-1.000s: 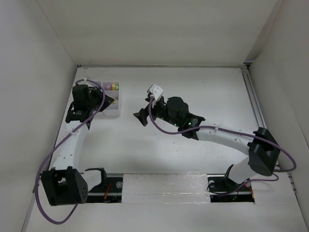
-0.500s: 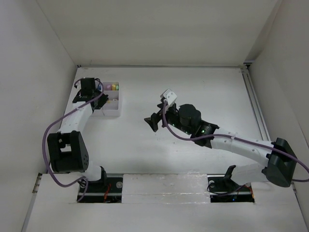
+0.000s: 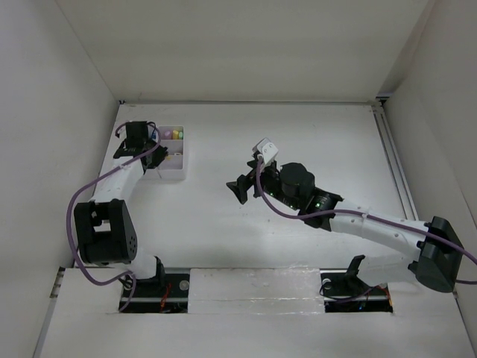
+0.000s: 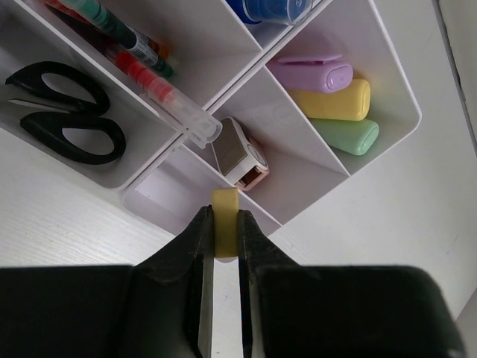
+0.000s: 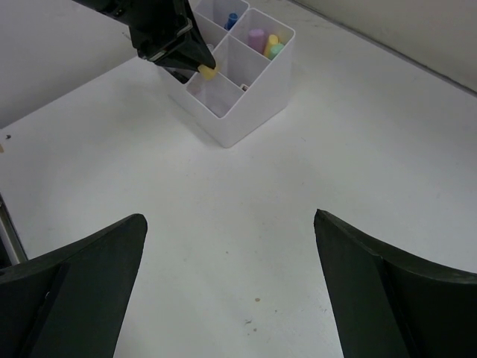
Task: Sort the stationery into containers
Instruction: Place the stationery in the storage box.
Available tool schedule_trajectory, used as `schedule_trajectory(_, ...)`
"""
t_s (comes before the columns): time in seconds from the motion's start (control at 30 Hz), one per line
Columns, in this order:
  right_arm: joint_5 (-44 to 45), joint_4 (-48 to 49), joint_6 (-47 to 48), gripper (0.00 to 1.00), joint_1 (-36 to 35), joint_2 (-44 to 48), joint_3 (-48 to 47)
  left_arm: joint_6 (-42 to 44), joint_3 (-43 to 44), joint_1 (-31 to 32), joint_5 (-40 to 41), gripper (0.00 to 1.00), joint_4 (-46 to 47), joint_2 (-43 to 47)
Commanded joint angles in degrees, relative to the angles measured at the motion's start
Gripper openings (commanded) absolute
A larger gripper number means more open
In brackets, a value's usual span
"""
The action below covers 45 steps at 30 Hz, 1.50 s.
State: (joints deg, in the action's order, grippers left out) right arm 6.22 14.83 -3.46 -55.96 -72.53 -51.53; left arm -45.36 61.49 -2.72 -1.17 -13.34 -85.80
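Note:
The white organizer [image 4: 402,112] stands at the back left of the table [image 3: 173,173]. It holds black-handled scissors [image 4: 63,112], pens [image 4: 134,56], a blue-capped bottle [image 4: 272,9], and pink [image 4: 313,73], yellow [image 4: 332,99] and green [image 4: 343,134] markers. My left gripper [image 4: 223,233] is shut on a small tan eraser [image 4: 224,222] and holds it just above the organizer's near compartment. The right wrist view shows the eraser [image 5: 208,71] over the organizer's rim [image 5: 253,115]. My right gripper [image 5: 229,216] is open and empty above bare table, right of the organizer [image 3: 237,188].
A small white and pink item [image 4: 240,155] lies in the organizer's middle compartment. White walls close the table at the left, back and right. A metal rail [image 3: 393,164] runs along the right side.
My left arm has lowered its gripper over the organizer with the eraser. My right gripper has drawn away to the right, and barely moved in the last half second.

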Motion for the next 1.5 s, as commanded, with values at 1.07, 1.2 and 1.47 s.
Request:
schedule_trajectory(1.07,-0.07,1.08,-1.02,1.0,-0.37,0.55,0.46,0.18,-2.61,-0.09,-1.38,0.31,2.71,-0.33)
schedule_trajectory(1.2,-0.07,1.08,-1.02,1.0,-0.37,1.08,0.99,0.19,-2.61,-0.09,-1.99,0.31,2.71,-0.33)
schedule_trajectory(1.47,1.86,-3.13,-1.54,1.0,-0.37,2.22,-2.6,1.42,-1.3,-0.09,-3.75,0.35,0.6,6.6)
